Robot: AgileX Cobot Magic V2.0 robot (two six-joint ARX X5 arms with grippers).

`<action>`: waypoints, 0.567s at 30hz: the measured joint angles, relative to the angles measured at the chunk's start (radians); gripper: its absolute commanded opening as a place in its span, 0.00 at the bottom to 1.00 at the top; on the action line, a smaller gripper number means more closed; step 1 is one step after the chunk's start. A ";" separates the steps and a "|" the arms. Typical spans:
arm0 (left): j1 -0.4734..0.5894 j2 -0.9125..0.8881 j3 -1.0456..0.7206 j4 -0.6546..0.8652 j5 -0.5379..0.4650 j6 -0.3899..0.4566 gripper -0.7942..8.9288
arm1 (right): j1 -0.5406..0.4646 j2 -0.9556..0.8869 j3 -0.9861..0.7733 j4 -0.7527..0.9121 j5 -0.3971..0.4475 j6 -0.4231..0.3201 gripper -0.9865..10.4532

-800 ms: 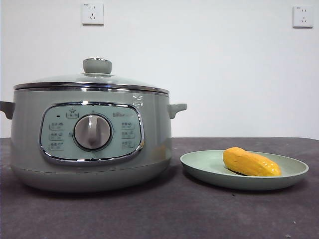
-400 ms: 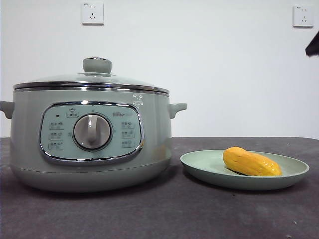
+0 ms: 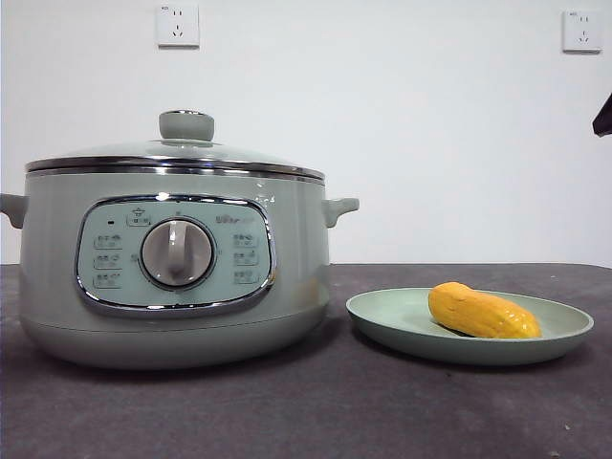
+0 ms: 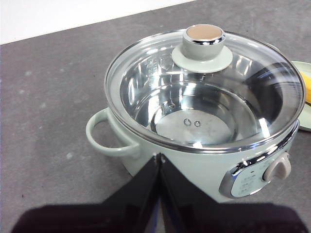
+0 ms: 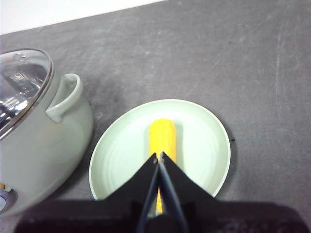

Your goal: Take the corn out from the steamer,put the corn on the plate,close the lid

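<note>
The steamer (image 3: 175,268) stands at the left of the dark table (image 3: 306,411) with the lid (image 3: 177,153) seated on its rim, and the left gripper (image 4: 159,158) hangs above it, jaws pressed together on nothing. Just to its right, the corn (image 3: 483,311) lies on the plate (image 3: 382,320). The right gripper (image 5: 158,158) hangs over the corn, jaws likewise clenched and empty.

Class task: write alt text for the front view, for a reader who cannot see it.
A pale green steamer stands on a dark table with its glass lid closed. Beside it, a yellow corn lies on a shallow green plate. A black arm tip shows at the edge.
</note>
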 measured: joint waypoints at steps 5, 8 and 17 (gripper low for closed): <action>0.000 0.000 0.000 -0.002 0.000 0.000 0.08 | 0.000 0.000 0.000 -0.003 -0.001 0.003 0.09; 0.000 0.000 0.000 -0.002 0.000 0.000 0.08 | 0.000 0.000 0.000 -0.005 -0.001 0.003 0.09; 0.153 -0.200 -0.015 0.000 0.052 0.040 0.08 | 0.000 0.000 0.000 -0.010 -0.001 0.003 0.09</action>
